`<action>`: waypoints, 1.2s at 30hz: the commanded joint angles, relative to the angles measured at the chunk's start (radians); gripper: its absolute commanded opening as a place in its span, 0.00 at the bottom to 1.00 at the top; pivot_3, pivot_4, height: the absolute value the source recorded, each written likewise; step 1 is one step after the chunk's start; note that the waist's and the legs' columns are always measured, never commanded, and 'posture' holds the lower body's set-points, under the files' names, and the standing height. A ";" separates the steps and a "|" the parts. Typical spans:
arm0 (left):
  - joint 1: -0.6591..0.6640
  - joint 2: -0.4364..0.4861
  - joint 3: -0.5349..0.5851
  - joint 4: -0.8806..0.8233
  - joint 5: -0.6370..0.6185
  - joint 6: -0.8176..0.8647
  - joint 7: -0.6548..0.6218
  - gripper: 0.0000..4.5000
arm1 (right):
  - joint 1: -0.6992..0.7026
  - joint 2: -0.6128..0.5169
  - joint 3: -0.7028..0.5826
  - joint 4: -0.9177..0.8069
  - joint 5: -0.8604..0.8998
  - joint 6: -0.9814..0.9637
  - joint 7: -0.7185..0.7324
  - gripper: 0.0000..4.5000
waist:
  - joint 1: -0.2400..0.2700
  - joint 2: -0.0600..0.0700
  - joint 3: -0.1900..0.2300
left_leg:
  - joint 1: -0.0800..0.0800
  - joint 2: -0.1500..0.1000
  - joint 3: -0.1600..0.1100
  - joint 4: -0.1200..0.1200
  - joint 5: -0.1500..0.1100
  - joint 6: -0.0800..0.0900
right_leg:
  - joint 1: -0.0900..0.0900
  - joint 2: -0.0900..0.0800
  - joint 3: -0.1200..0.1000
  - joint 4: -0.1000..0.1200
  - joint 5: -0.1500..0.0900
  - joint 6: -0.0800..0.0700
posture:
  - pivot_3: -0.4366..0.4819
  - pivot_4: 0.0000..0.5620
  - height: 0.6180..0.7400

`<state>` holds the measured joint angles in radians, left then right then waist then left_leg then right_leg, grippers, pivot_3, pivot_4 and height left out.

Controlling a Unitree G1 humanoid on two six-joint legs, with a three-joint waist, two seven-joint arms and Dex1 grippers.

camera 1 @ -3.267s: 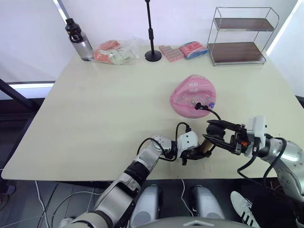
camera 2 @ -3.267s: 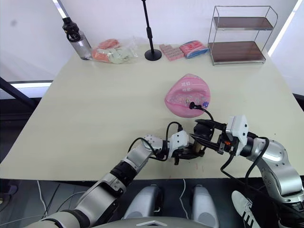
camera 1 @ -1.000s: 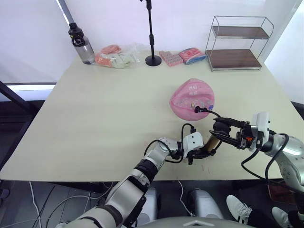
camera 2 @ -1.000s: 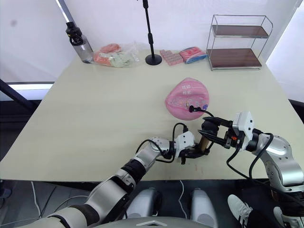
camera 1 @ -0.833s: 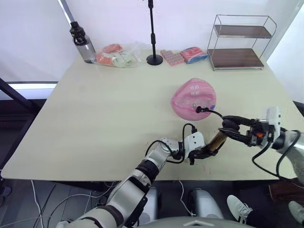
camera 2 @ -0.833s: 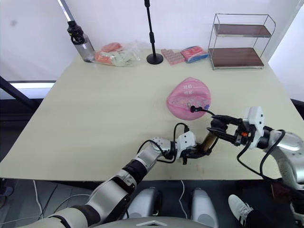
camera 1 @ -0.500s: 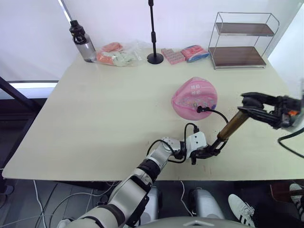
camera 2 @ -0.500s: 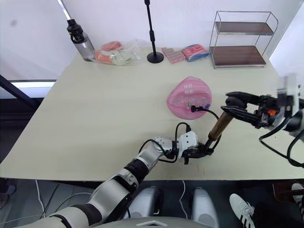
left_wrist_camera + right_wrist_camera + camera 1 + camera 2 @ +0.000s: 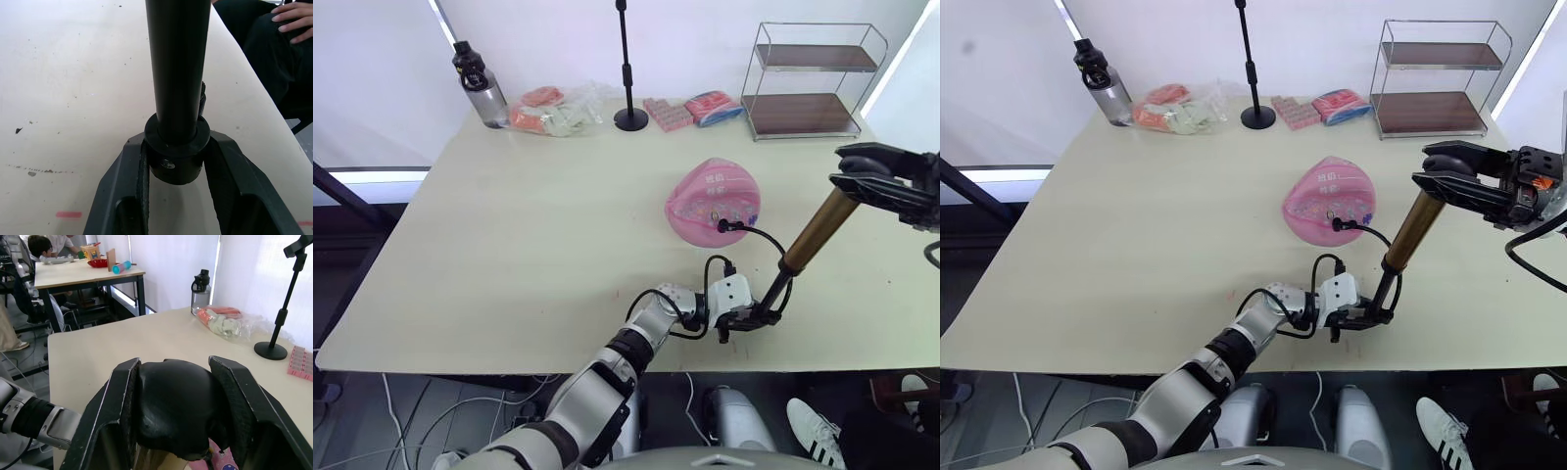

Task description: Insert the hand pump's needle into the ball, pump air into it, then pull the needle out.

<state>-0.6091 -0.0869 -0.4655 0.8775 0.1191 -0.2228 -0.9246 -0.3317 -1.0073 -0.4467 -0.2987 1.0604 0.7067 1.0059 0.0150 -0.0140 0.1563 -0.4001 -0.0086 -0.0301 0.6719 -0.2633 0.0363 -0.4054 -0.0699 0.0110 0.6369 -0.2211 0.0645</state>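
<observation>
— Right gripper [image 9: 1449, 179] is clamping the pump [image 9: 815, 233] by its black handle, out past the ball [image 9: 713, 201] toward the table's right edge; both fingers are pressing the knob's sides.

— And the left one?

— Left gripper [image 9: 754, 317] is squeezing the pump's black bottom cap, near the table's [image 9: 509, 225] front edge, just in front of the ball. You can see the cap wedged between its fingers [image 9: 122, 181].

— So the pump is standing up?

— Leaning, really. Its bronze barrel is slanting up and to the right from the left gripper, with a thin dark rod showing between barrel and base, so it is looking drawn out.

— Where is the hose [image 9: 751, 235] going?

— It is curving from the pump's lower end over to the ball's near side, ending at a small black fitting [image 9: 722, 226] sitting on the pink skin. The needle itself I cannot make out.

— Is the ball looking full?

— It is looking slack, with a flattened, dented shape, lying behind the left gripper.
</observation>
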 commanded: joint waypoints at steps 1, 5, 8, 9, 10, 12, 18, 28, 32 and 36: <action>0.021 0.014 -0.022 0.030 0.034 0.013 -0.012 0.25 | 0.038 0.030 -0.025 -0.036 -0.049 -0.072 0.034 0.38 | 0.000 0.000 0.000 | 0.000 0.000 0.000 0.000 0.000 0.000 | 0.000 0.000 0.000 0.000 0.000 0.000 | 0.48 0.27 1.00; 0.026 0.023 -0.020 0.025 0.036 0.014 -0.010 0.25 | 0.169 0.122 0.103 -0.045 -0.197 -0.176 0.054 0.38 | -0.001 -0.004 -0.002 | 0.001 0.001 -0.001 0.000 0.000 0.000 | 0.001 0.001 -0.001 0.000 0.000 0.000 | 0.48 0.27 1.00; 0.027 0.026 -0.018 0.025 0.038 0.015 -0.004 0.25 | 0.228 0.165 0.165 -0.016 -0.286 -0.249 0.069 0.38 | -0.003 -0.005 -0.003 | 0.004 0.001 -0.001 0.000 0.000 0.000 | 0.002 0.001 -0.001 0.000 0.000 0.000 | 0.48 0.27 1.00; 0.027 0.027 -0.017 0.025 0.038 0.017 -0.002 0.25 | 0.250 0.184 0.192 0.014 -0.332 -0.290 0.071 0.38 | -0.003 -0.004 -0.003 | 0.004 0.001 -0.001 0.000 0.000 0.000 | 0.002 0.002 -0.001 0.001 0.000 0.000 | 0.48 0.27 1.00; 0.027 0.030 -0.016 0.025 0.039 0.017 0.001 0.25 | 0.271 0.205 0.224 0.052 -0.383 -0.336 0.072 0.38 | -0.003 -0.005 -0.003 | 0.004 0.001 0.000 0.000 0.000 0.000 | 0.002 0.002 0.000 0.001 0.000 0.000 | 0.48 0.27 1.00; 0.027 0.033 -0.015 0.024 0.039 0.017 0.004 0.25 | 0.304 0.237 0.273 0.108 -0.463 -0.419 0.080 0.38 | -0.003 -0.010 -0.006 | 0.006 0.001 -0.001 0.000 0.000 0.000 | 0.003 0.003 -0.001 0.001 0.000 0.000 | 0.48 0.27 1.00; 0.027 0.039 -0.013 0.018 0.038 0.024 0.003 0.25 | 0.354 0.292 0.353 0.227 -0.580 -0.562 0.093 0.37 | -0.003 -0.011 -0.007 | 0.011 0.003 -0.001 0.000 0.000 0.000 | 0.008 0.004 0.000 0.000 0.000 0.000 | 0.48 0.27 1.00; 0.007 0.059 0.003 0.010 0.037 0.000 0.011 0.25 | 0.280 0.278 0.224 0.093 -0.413 -0.534 0.101 0.37 | -0.005 -0.009 -0.005 | 0.013 0.004 0.000 -0.001 0.000 0.000 | 0.009 0.005 0.001 0.000 0.000 -0.001 | 0.48 0.27 1.00; 0.002 0.082 0.002 -0.001 0.052 -0.013 0.033 0.25 | 0.216 0.194 0.137 -0.002 -0.282 -0.421 0.106 0.37 | -0.005 -0.002 0.000 | 0.009 0.004 0.002 -0.001 0.000 0.000 | 0.006 0.004 0.002 0.000 0.000 -0.001 | 0.48 0.27 1.00; 0.004 0.090 0.012 -0.022 0.041 -0.008 0.038 0.25 | 0.164 0.135 0.050 -0.044 -0.175 -0.328 0.085 0.37 | -0.003 -0.001 0.000 | 0.003 0.003 0.000 0.000 0.000 0.000 | 0.001 0.004 0.002 0.001 0.000 -0.001 | 0.48 0.27 1.00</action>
<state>-0.6118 -0.0228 -0.4614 0.8461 0.1334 -0.2500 -0.9083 -0.1343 -0.8493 -0.3064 -0.2947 0.7961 0.3535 1.0999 0.0121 -0.0153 0.1564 -0.3973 -0.0055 -0.0294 0.6714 -0.2635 0.0362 -0.4052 -0.0656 0.0128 0.6378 -0.2211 0.0636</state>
